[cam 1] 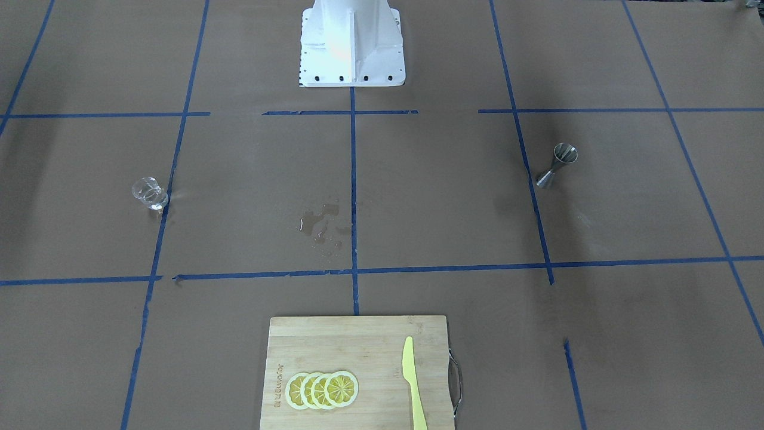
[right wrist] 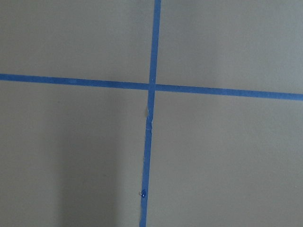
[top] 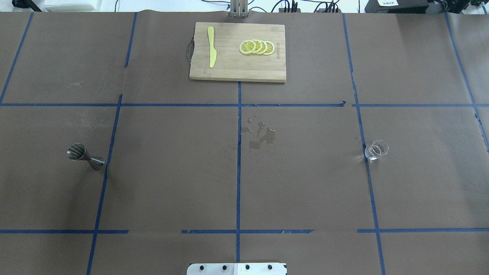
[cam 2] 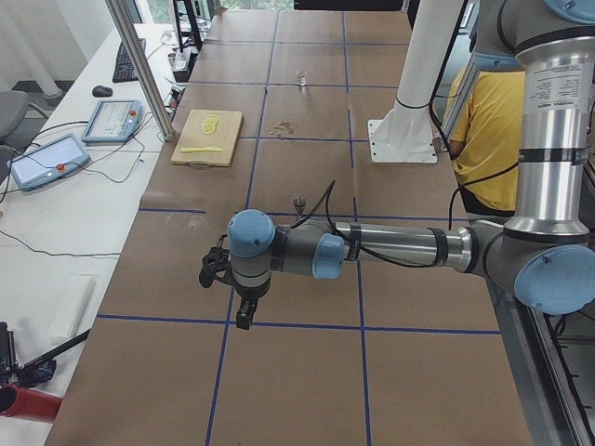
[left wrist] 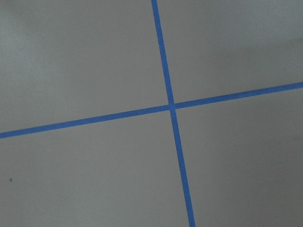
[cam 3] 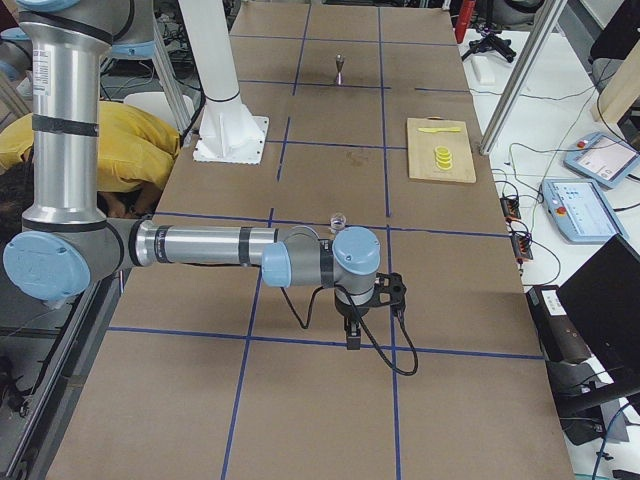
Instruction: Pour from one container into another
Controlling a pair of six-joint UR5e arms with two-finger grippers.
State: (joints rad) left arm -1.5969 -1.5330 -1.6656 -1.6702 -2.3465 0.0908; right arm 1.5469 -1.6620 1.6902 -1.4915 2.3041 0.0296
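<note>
The clear glass cup (top: 376, 150) stands upright on a blue tape line on the robot's right side, also seen in the front view as the cup (cam 1: 149, 193). The steel jigger (top: 85, 155) stands upright on the robot's left side, its wide cone up; the jigger (cam 1: 557, 165) sits beside a tape line. Neither gripper shows in the overhead or front view. My left gripper (cam 2: 244, 316) hangs over the table end, well short of the jigger (cam 2: 298, 202). My right gripper (cam 3: 352, 335) hangs near the opposite end, short of the cup (cam 3: 338, 219). I cannot tell whether either is open or shut. Both wrist views show only brown paper and tape.
A wooden cutting board (top: 229, 70) with lemon slices (top: 256, 47) and a yellow knife (top: 211, 51) lies at the far middle. A wet spill (top: 261, 137) marks the table centre. The white robot base (cam 1: 352, 45) stands mid-table at the robot's edge. A person in yellow (cam 2: 488, 130) is behind it.
</note>
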